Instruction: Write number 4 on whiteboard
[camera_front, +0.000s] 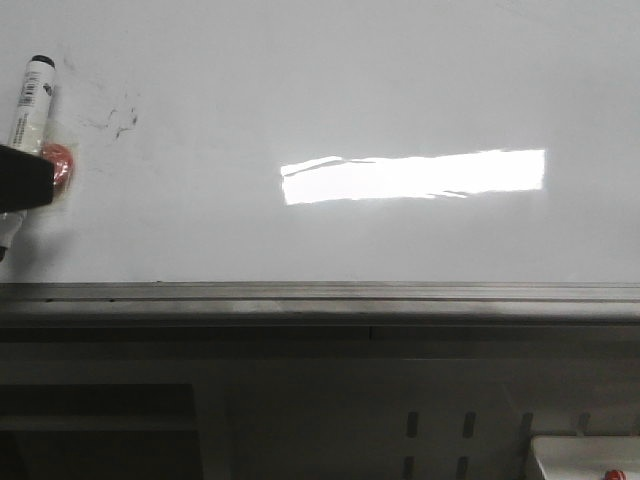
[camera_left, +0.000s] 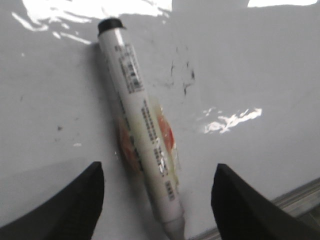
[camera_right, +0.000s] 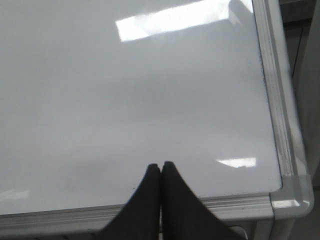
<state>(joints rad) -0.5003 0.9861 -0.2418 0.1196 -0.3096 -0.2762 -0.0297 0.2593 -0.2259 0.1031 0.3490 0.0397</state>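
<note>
The whiteboard (camera_front: 400, 80) fills the front view, glossy white with a bright reflection and a grey metal rim (camera_front: 320, 293). No number 4 shows on it, only faint grey smudges (camera_front: 118, 118). A white marker (camera_front: 30, 95) with a black end lies on the board at the far left over a red round piece (camera_front: 58, 160). In the left wrist view the marker (camera_left: 142, 132) lies between my open left gripper's (camera_left: 157, 192) fingers, untouched. My right gripper (camera_right: 161, 167) is shut and empty over the board (camera_right: 125, 90) near its rim (camera_right: 235, 205).
A dark block of the left arm (camera_front: 25, 180) covers part of the marker at the left edge. Below the rim a grey frame with slots (camera_front: 440, 430) and a white object (camera_front: 585, 458) at the bottom right. The board's corner (camera_right: 292, 192) shows in the right wrist view.
</note>
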